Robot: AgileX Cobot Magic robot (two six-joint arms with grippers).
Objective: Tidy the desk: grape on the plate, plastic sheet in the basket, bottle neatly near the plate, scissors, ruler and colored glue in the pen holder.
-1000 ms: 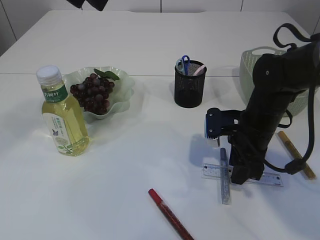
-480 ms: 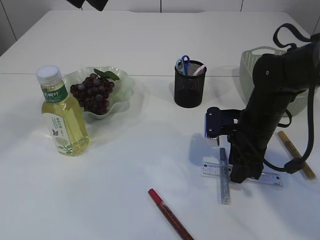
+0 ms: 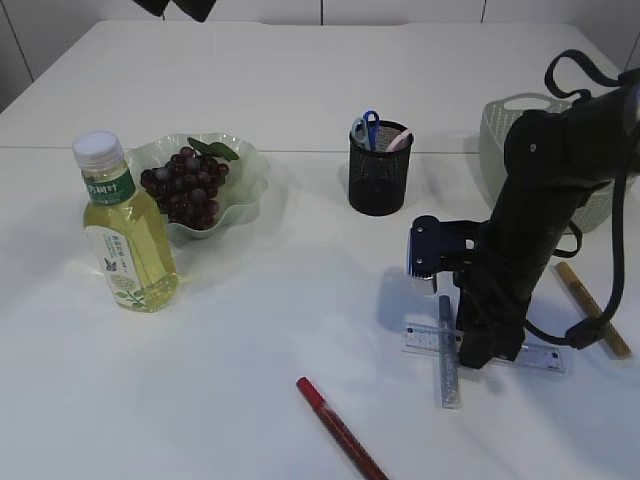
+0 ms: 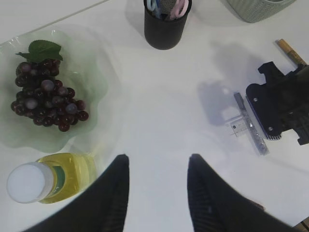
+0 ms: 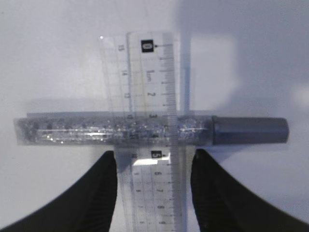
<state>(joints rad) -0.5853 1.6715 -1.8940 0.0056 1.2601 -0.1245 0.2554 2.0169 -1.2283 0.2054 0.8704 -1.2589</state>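
My right gripper (image 5: pixel 153 153) is open, its fingers either side of the clear ruler (image 5: pixel 153 183), low over the table; it also shows in the exterior view (image 3: pixel 482 352). A silver glitter glue pen (image 5: pixel 111 130) crosses the ruler (image 3: pixel 540 358). My left gripper (image 4: pixel 157 166) is open and empty, high above the table. The grapes (image 3: pixel 187 186) lie on the pale green plate (image 3: pixel 252 172). The yellow drink bottle (image 3: pixel 125 240) stands upright in front of the plate. The black pen holder (image 3: pixel 379 180) holds the scissors (image 3: pixel 367 127). No plastic sheet shows.
A red glue pen (image 3: pixel 338 428) lies near the front edge. A gold glue pen (image 3: pixel 592 305) lies to the right of my right arm. The pale green basket (image 3: pixel 495 140) stands at the back right, partly hidden by the arm.
My right arm has stayed over the ruler. Nothing has moved.
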